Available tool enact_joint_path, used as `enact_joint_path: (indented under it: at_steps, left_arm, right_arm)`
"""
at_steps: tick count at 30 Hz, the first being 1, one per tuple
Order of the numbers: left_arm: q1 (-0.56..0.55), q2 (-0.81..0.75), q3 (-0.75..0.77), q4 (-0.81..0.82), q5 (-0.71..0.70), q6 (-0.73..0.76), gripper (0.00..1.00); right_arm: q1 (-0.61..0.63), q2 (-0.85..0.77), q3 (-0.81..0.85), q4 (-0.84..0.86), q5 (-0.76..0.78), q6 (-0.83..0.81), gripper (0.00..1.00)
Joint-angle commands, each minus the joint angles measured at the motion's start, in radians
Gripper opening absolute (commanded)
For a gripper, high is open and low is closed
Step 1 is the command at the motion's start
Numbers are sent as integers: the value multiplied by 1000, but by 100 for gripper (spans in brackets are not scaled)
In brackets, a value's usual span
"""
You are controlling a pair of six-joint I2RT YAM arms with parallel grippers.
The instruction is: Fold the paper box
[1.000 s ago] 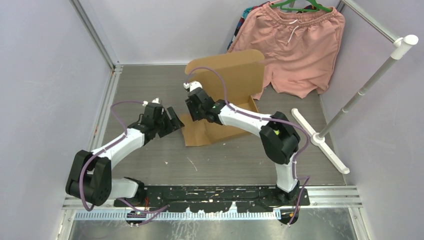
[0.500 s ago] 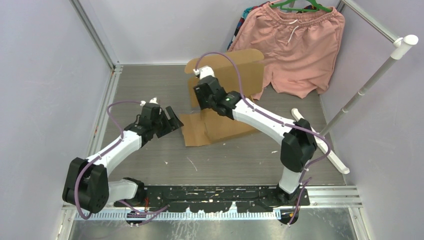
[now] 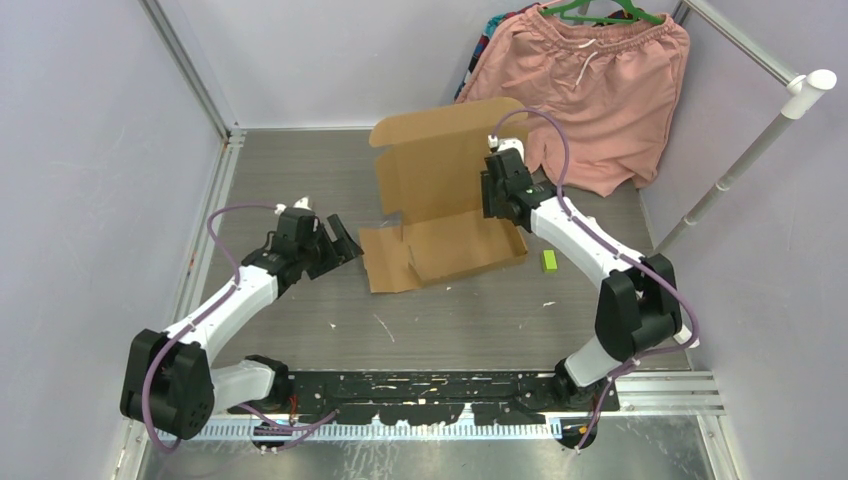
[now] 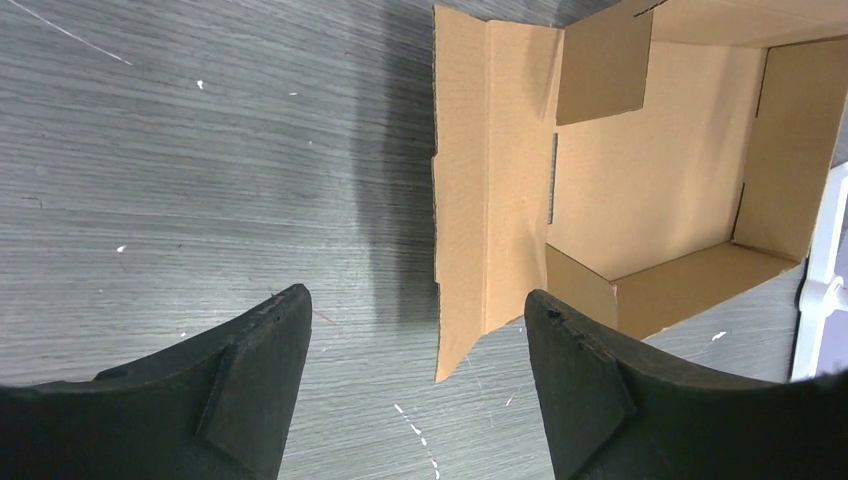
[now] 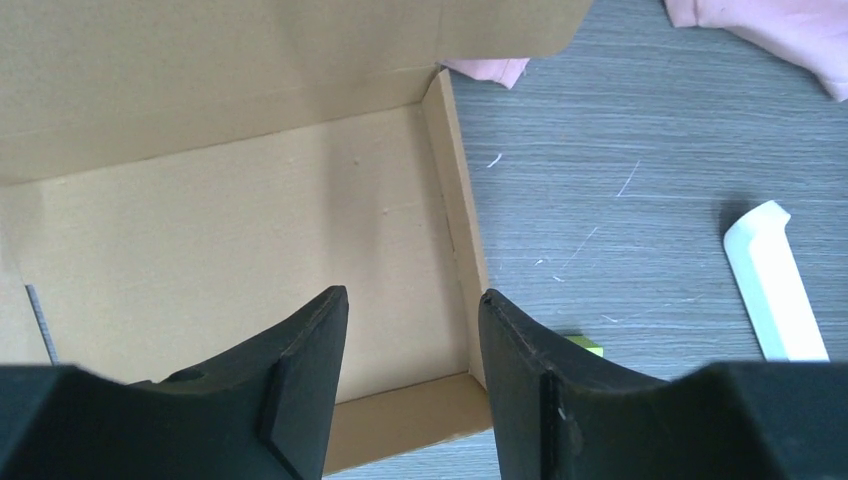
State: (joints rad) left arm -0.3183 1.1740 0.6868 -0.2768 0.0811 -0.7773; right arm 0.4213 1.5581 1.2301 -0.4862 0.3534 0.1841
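The paper box lies mid-table as a brown cardboard tray with low walls raised. Its lid stands upright at the back, and its left flap sticks out, raised off the table. My left gripper hovers just left of that flap, open and holding nothing. In the left wrist view the flap reaches down between the fingers of the left gripper without touching them. My right gripper hangs open over the tray's right rear corner. The right wrist view shows the right gripper above the box's right wall.
Pink shorts hang on a hanger behind the box at the back right. A white rack foot and its pole stand to the right. A small green block lies on the table just right of the box.
My right arm swung from the box's left rear across to its right rear corner, and its jaws widened. The left gripper opened slightly and barely moved. The green block has come into view.
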Motion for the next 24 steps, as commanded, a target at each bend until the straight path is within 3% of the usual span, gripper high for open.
enact_joint_path:
  at_steps: [1, 13, 17, 24]
  left_arm:
    - [5, -18, 10, -12, 23, 11, 79]
    - [5, -45, -14, -22, 50, 22, 79]
    - [5, -49, -12, -35, 43, 25, 99]
    - [7, -26, -18, -31, 53, 19, 100]
  right_arm:
    - [-13, 26, -21, 44, -21, 15, 56]
    - [-105, 89, -65, 116, -54, 6, 54]
    - [-134, 116, -70, 136, -129, -7, 53]
    - [-142, 177, -68, 157, -180, 3, 50]
